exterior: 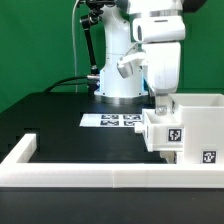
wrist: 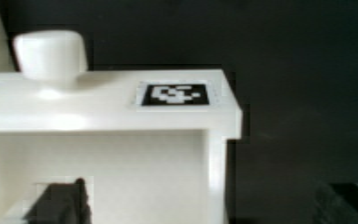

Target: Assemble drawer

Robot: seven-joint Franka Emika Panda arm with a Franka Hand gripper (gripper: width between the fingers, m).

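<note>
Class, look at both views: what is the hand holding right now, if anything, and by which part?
Nothing. In the wrist view the hand is open, its fingers apart astride the open drawer's side wall, not gripping it.

the black tabletop (exterior: 60, 118) lies open toward the exterior view's left — the long low white rail (exterior: 90, 172) walls its near edge, the tall white plastic drawer housing (exterior: 195, 125) blocks the right, the flat white marker board (exterior: 112, 121) lies between.

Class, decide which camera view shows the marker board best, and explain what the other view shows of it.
The exterior view shows the marker board best: it lies flat on the black table beside the robot base, its tags visible. The wrist view shows none of it, only a white tagged drawer part close up.
</note>
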